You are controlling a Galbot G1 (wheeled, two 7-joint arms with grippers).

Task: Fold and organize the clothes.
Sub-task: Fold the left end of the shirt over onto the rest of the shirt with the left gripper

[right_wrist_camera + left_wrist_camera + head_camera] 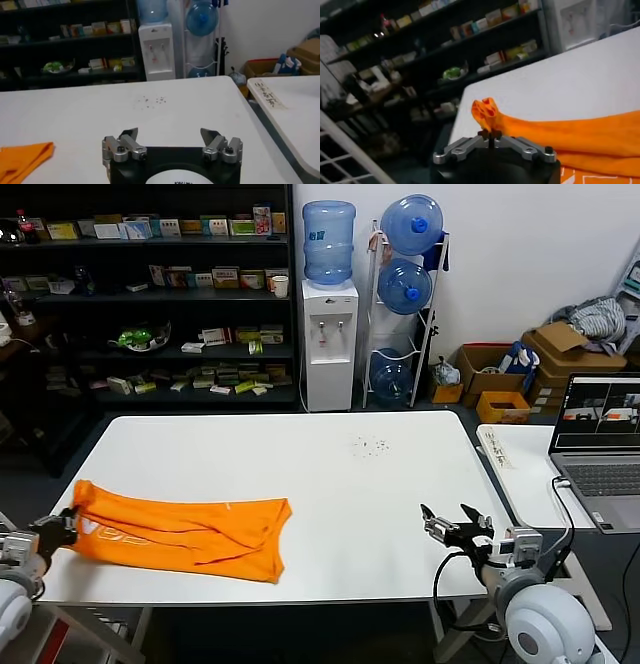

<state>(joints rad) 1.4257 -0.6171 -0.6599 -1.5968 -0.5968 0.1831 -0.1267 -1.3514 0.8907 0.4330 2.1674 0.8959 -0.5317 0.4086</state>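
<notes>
One bright orange short-sleeved cotton T-shirt (185, 534) lies folded into a long, rumpled band on the white rectangular table (330, 484), stretched across the near-left part of the top. A trace of white lettering shows on the cloth near its left end.

Taking the table as a clock face seen from the robot's side, the shirt runs from about eight o'clock in toward the centre. The left gripper (62, 529) sits at the table's left edge, at roughly eight o'clock, its dark fingers pressed together and pinching the shirt's left corner. From the left wrist, that corner stands up as a small bunched knot of orange fabric right at the fingertips (490, 134).

The right gripper (450, 524) hangs over bare tabletop near the front edge at about four o'clock, well apart from the shirt, its two fingers (127, 136) spread wide with nothing between them.

A scatter of small dark specks (370, 447) marks the table toward one o'clock. Beyond the right edge, a second white table (525, 474) carries an open grey laptop (605, 449).
</notes>
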